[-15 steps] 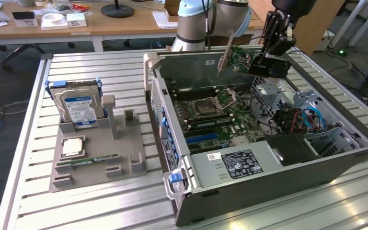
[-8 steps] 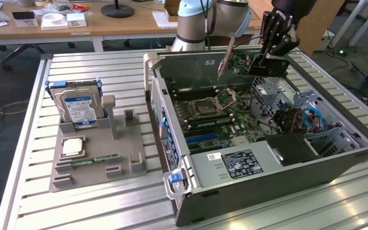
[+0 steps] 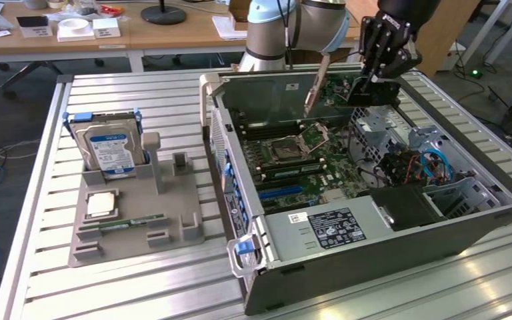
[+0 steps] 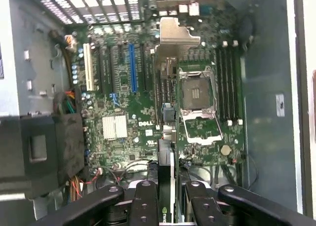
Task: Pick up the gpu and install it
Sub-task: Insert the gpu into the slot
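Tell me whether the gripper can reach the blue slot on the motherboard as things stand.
Probably yes. The case is open on top, nothing lies over the blue slot, and the gripper, shut on the gpu, hangs above the motherboard.

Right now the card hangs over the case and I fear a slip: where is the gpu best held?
By its upper long edge, from above, jaws flat on its two faces, as the gripper holds it. The gpu is thin and stands on edge; that leaves its lower edge and bracket free above the motherboard.
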